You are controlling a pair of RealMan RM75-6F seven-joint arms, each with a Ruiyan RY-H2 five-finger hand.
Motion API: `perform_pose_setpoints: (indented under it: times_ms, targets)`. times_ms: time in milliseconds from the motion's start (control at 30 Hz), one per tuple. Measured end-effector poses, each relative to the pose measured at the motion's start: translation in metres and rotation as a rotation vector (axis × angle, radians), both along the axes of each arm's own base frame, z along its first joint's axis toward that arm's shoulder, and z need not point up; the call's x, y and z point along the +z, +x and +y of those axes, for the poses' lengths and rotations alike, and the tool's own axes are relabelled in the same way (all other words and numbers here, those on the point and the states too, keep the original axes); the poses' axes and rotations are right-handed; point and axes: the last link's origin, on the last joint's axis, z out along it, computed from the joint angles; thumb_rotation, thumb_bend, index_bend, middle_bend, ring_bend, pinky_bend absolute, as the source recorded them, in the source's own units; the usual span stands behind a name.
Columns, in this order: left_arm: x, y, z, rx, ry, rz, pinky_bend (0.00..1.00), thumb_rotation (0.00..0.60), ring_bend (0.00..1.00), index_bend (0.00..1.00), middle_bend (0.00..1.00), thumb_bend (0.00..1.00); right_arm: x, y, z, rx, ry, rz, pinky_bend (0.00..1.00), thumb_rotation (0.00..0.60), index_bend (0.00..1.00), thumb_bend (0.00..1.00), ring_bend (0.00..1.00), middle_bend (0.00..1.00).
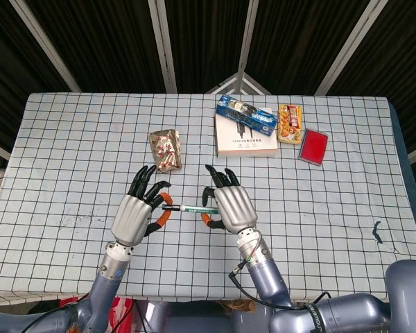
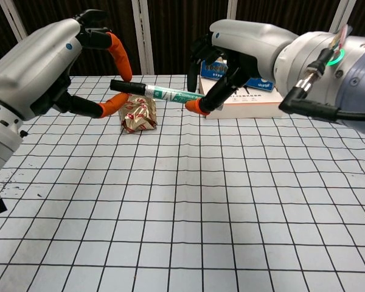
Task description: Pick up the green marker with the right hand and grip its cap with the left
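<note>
— Start at the left. What's that hand doing?

— The left hand [image 2: 61, 67] is raised above the checked table [image 1: 69, 139], orange-tipped fingers [image 2: 117, 53] arched apart, one above and one below the black cap [image 2: 127, 86]. Whether they actually touch it I cannot tell; no gap shows in the chest view.

— And the marker itself?

— The green marker [image 2: 170, 94] is off the cloth, lying roughly level between the two hands, cap end pointing left.

— Who's got it?

— The right hand [image 2: 231, 52] pinches the barrel end between the thumb and a finger; the other dark fingers curl over the top. From the head view, the right hand [image 1: 232, 207] sits just right of the marker [image 1: 188, 207], the left hand [image 1: 135, 215] just left.

— Anything else on the table?

— Beyond the hands, a foil packet [image 1: 165, 150]. Further right, at the far side, a white box [image 1: 246, 142] with a blue pack [image 1: 246, 114] lying across it, then a snack packet [image 1: 289, 123], and a red case [image 1: 313, 146] furthest right.
</note>
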Motion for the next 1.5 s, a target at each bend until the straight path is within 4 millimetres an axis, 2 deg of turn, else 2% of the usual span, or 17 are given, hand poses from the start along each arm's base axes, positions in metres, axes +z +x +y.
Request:
perform_pose_setpoints:
  times_ms: [300, 767, 1500]
  targets:
    - [-0.002, 0.001, -0.001, -0.007, -0.008, -0.001, 0.01, 0.600, 0.00, 0.54, 0.32, 0.47, -0.001, 0.001, 0.001, 0.004, 0.002, 0.003, 0.04, 0.600, 0.80, 0.64, 0.14, 0.06]
    - [0.001, -0.001, -0.001, 0.006, 0.003, 0.003, 0.01, 0.600, 0.00, 0.62, 0.33, 0.51, -0.002, 0.002, 0.001, 0.006, 0.004, 0.006, 0.04, 0.600, 0.80, 0.64, 0.14, 0.06]
    - [0.002, -0.010, -0.004, 0.020, 0.000, 0.004, 0.01, 0.600, 0.00, 0.63, 0.33, 0.52, -0.002, -0.012, -0.003, -0.019, -0.003, 0.018, 0.04, 0.600, 0.81, 0.64, 0.14, 0.06]
